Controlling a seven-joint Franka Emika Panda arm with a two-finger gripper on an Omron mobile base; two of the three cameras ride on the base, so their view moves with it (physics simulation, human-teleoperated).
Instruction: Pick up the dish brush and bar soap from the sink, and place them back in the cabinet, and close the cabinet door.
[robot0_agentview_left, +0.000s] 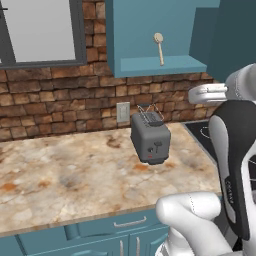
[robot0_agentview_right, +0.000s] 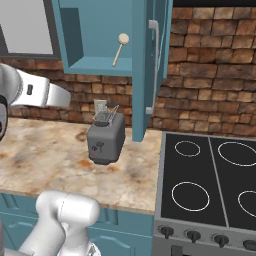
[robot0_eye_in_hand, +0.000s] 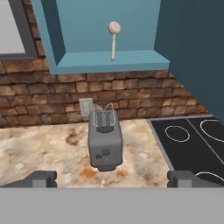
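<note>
The dish brush (robot0_agentview_left: 160, 48) (robot0_agentview_right: 120, 48) (robot0_eye_in_hand: 113, 39) stands upright inside the open cabinet (robot0_agentview_left: 165, 65) (robot0_agentview_right: 100, 65) (robot0_eye_in_hand: 109, 66), cream head up, leaning on the teal back wall. The cabinet door (robot0_agentview_right: 150, 75) (robot0_eye_in_hand: 197, 52) (robot0_agentview_left: 230, 40) hangs swung open at the cabinet's right, and its silver handle shows in the right base view. My gripper (robot0_eye_in_hand: 113, 178) is open with nothing between its fingers; it is well back from the cabinet and above the counter. The sink and the bar soap are out of view.
A grey toaster (robot0_agentview_left: 150, 137) (robot0_agentview_right: 106, 137) (robot0_eye_in_hand: 105, 141) stands on the marble counter (robot0_agentview_left: 60, 175) below the cabinet. A black stove top (robot0_agentview_right: 210, 175) (robot0_eye_in_hand: 192, 140) lies to the right. A window (robot0_agentview_left: 40, 30) and a wall outlet (robot0_agentview_left: 123, 112) sit on the brick wall.
</note>
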